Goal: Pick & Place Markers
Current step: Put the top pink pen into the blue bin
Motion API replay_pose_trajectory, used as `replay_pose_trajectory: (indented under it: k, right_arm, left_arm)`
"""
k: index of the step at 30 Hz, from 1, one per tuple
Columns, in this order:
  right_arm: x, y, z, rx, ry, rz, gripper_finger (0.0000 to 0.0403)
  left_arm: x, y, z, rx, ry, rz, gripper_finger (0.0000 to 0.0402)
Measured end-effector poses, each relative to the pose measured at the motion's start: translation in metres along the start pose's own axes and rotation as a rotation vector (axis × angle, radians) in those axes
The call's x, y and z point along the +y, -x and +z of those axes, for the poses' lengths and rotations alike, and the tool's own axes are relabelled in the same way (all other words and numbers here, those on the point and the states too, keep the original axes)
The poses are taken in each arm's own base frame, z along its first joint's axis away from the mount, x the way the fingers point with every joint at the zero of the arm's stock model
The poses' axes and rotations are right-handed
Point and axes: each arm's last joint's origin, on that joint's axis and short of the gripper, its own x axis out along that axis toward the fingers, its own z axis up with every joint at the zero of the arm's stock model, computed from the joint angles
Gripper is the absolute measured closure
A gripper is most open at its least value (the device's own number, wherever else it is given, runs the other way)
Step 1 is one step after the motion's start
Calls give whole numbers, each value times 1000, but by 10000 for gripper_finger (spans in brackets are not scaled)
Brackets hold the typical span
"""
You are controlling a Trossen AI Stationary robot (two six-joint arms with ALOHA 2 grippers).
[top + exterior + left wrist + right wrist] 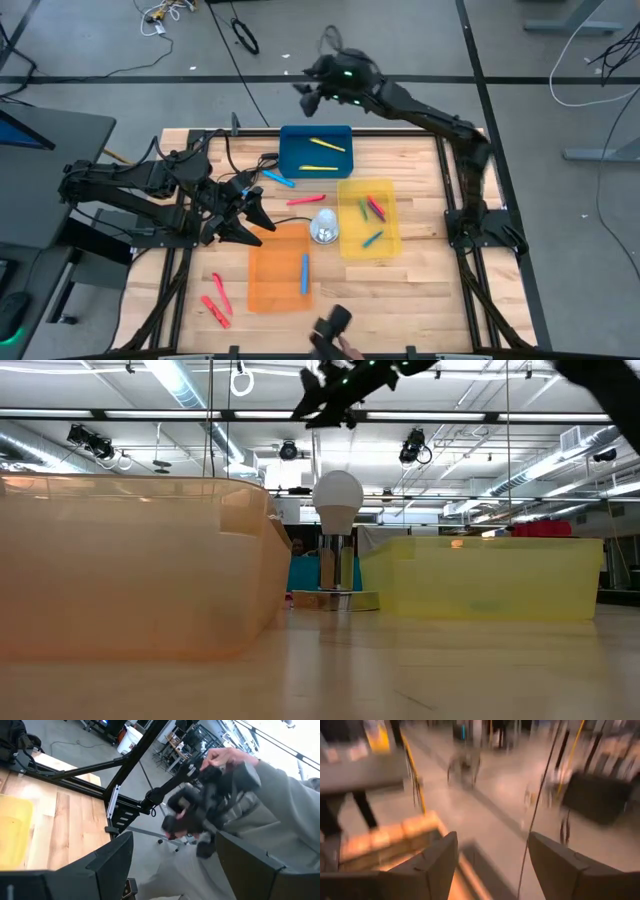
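high view shows my left pincer (252, 222) high over the tabletop (420, 290), just at nine o'clock of the orange tray (265, 285), fingers spread and holding nothing. my right pincer (308, 95) is raised beyond the tabletop's far edge, at about eleven o'clock of the blue tray (290, 145), its fingers apart and empty; the right wrist view is blurred and shows only a gap between my two fingers (560, 865). the markers lie scattered: two yellow ones (328, 146) in the blue tray, a light blue one (304, 273) in the orange tray, red, green and light blue ones (375, 208) in the yellow tray (392, 245). loose on the tabletop are a light blue marker (279, 178) and a red marker (305, 200) at six o'clock of the blue tray, and three red markers (217, 302) at nine o'clock of the orange tray. a white bulb-shaped thing (324, 227) stands between the orange and yellow trays. in the left wrist view a person's hand (225, 757) holds a dark device (200, 805) past the tabletop's near edge.
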Motion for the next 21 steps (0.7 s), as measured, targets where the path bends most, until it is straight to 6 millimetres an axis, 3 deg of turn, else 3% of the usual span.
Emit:
replay_pose_trajectory:
  k: [4,8,15,21]
  right_arm:
    - [-4,43,0,-249,60,-20,158]
    - [-9,88,-15,-391,123,-56,158]
    - [-18,159,-50,-455,155,-101,158]
    - [-25,205,-93,-437,123,-134,158]
  left_arm:
    - [0,0,0,0,0,0,115]
    - [0,0,0,0,0,0,115]
    - [0,0,0,0,0,0,115]
    - [0,0,0,0,0,0,115]
